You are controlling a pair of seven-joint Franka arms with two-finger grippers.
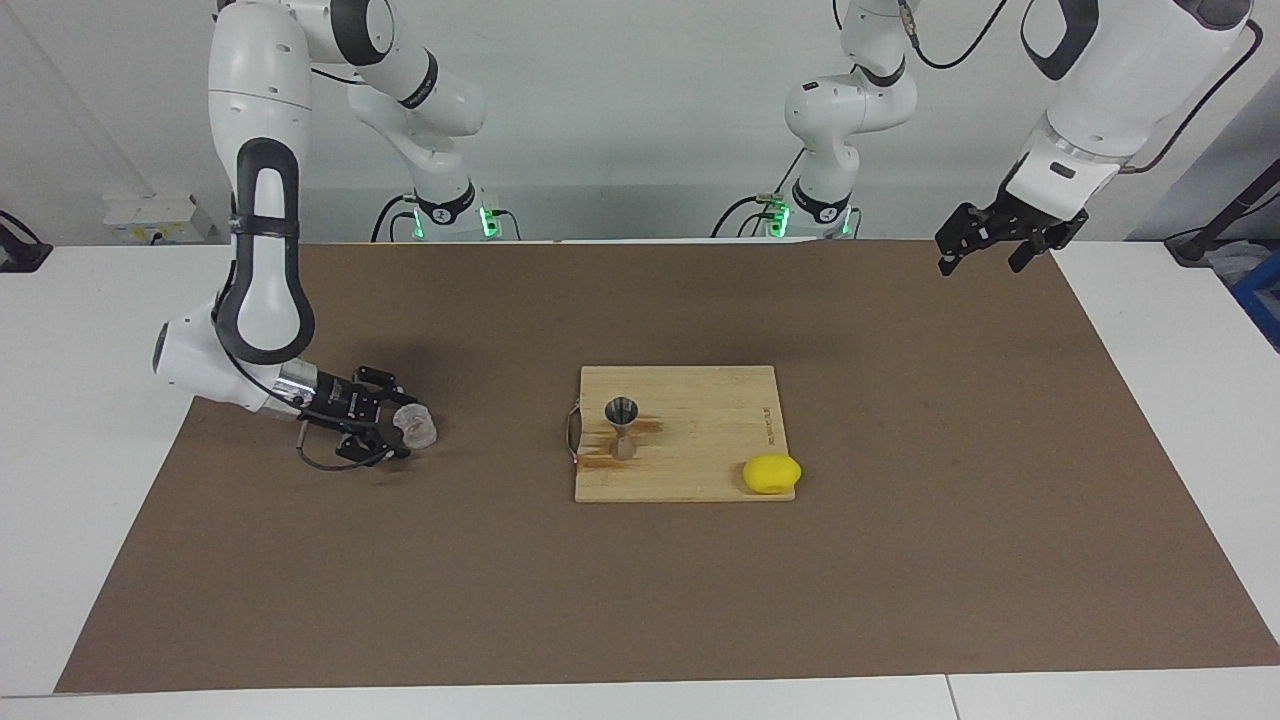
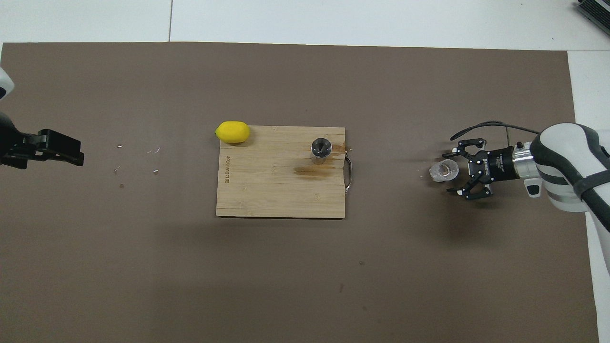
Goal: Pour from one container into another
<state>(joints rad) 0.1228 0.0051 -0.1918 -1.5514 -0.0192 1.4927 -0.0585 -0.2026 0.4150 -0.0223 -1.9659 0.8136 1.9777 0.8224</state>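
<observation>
Right gripper [image 1: 395,428] sits low at its own end of the mat, fingers spread around the glass tumbler [image 1: 416,424], not clamped. Jigger [image 1: 622,427] stands upright on the board [image 1: 700,440], well apart. Nothing lifted or poured. Left gripper [image 1: 985,245] waits.

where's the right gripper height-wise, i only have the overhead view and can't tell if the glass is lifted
Observer: In the facing view the right gripper is down low at the brown mat. The glass tumbler between its open fingers seems to rest on the mat, not lifted.
Operator: and the left one, is it down too
Observer: No, the left gripper waits well up in the air, over the mat's edge at the left arm's end of the table.
</observation>
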